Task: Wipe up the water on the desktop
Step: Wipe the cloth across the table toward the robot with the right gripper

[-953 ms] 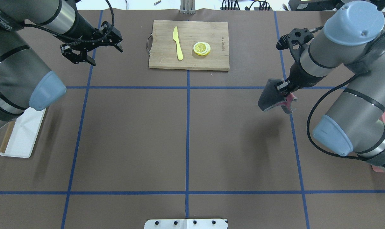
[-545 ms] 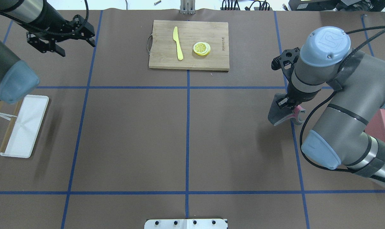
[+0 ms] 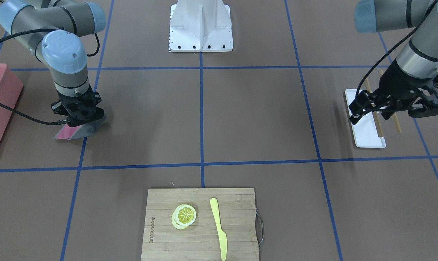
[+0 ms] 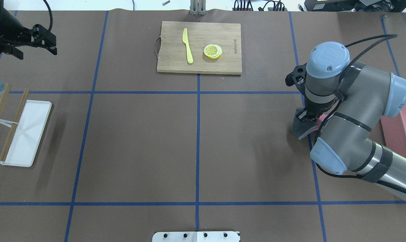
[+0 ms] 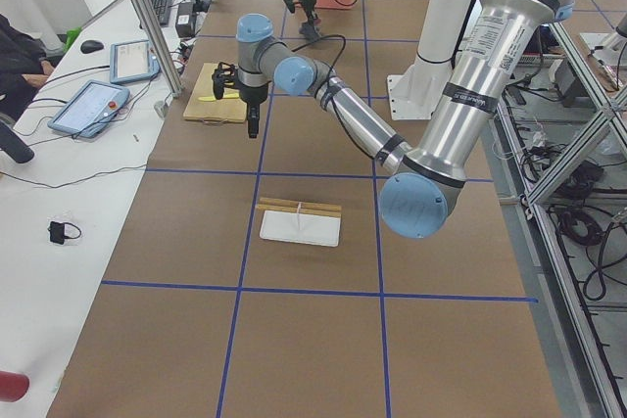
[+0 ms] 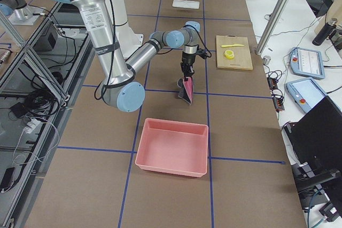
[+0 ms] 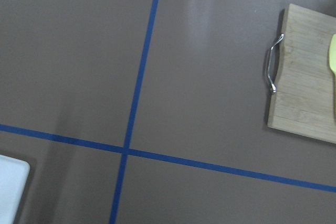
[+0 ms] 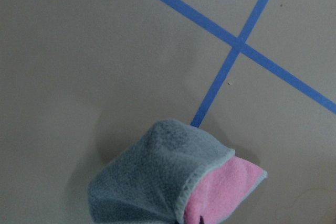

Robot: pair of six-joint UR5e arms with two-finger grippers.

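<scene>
The desktop [image 4: 139, 141] is a brown surface with blue tape lines; I see no water on it. My right gripper [image 4: 304, 116] is shut on a grey and pink cloth [image 4: 301, 128] at the right side, beside a blue line crossing. The cloth hangs down, its lower end at or just above the desktop [image 3: 240, 119]. It also shows in the front view [image 3: 80, 129], the right side view [image 6: 186, 90] and the right wrist view [image 8: 163, 187]. My left gripper [image 4: 37, 53] is open and empty over the far left; it also shows in the front view [image 3: 371, 114].
A bamboo cutting board [image 4: 223, 65] at the far middle carries a yellow knife [image 4: 187, 45] and a lemon slice [image 4: 213, 51]. A white rack [image 4: 26, 134] with wooden bars stands at the left. A pink bin [image 6: 172, 147] stands at the right.
My right gripper has carried the cloth to the right and nearer the robot. My left arm has swung further left, uncovering the white rack and its wooden bars; its gripper stays open.
</scene>
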